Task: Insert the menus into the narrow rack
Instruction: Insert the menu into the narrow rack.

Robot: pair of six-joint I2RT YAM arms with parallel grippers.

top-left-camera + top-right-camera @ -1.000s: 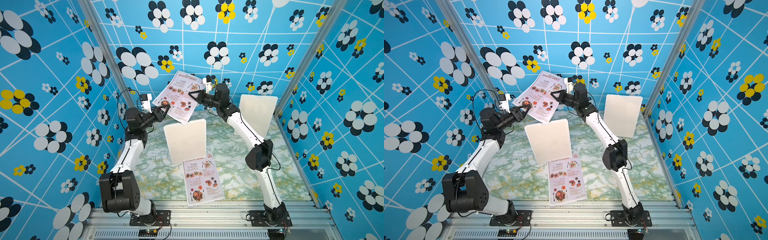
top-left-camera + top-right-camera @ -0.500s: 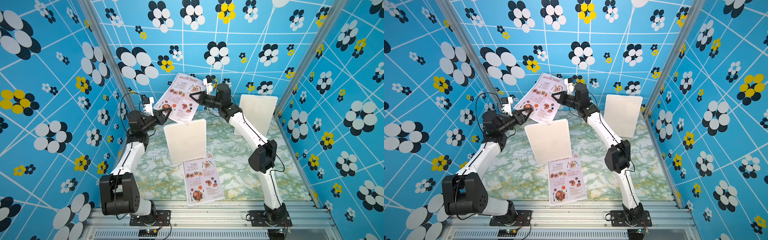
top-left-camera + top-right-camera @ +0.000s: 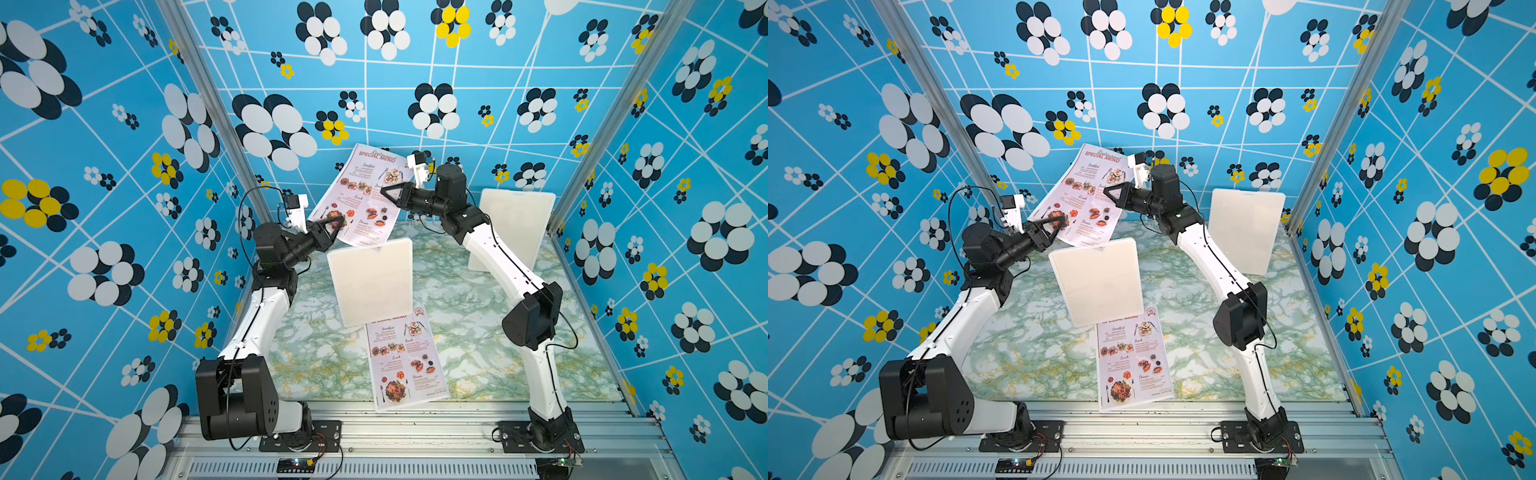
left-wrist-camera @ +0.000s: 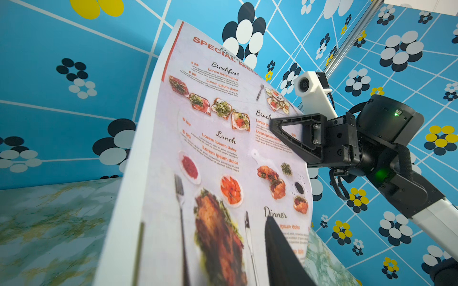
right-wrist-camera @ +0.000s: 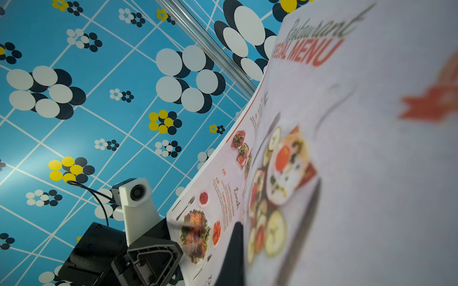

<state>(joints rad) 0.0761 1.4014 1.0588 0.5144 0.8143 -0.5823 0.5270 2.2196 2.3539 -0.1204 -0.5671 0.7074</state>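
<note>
Now: right gripper [image 3: 384, 192] is clenched on the menu [image 3: 361, 199], pinching its right long edge about halfway up. In the right wrist view one finger [image 5: 235, 247] lies dark across the print. The left gripper [image 3: 338, 222] sits at the sheet's lower left, with one finger [image 4: 280, 247] in front of the print beside "Dinner". Its jaws are partly apart around the edge; can't tell if they actually pinch. The menu hangs in the air between both grippers, heading up toward the back wall, print facing the top cameras, slightly bowed.

Versus a second back: the sheet has swung nearer upright and its lower edge is closer to level. The right arm's elbow has shifted toward the right wall. The left gripper stays at the same corner. Racks and second menu are unmoved.

Racks: centre rack [image 3: 370, 282] is white and standing. The menu's lower edge is just above and behind its top edge, not inserted; can't tell if it touches. The back rack [image 3: 515, 224] stands rear right behind the right arm, well apart from the menu. Both menus are outside the racks.

The second menu [image 3: 405, 361] lies flat on the table [image 3: 465, 332], print up. Its top edge is hidden behind the centre rack and its bottom edge overhangs the front rail [image 3: 415, 424]. It is well apart from both grippers.
</note>
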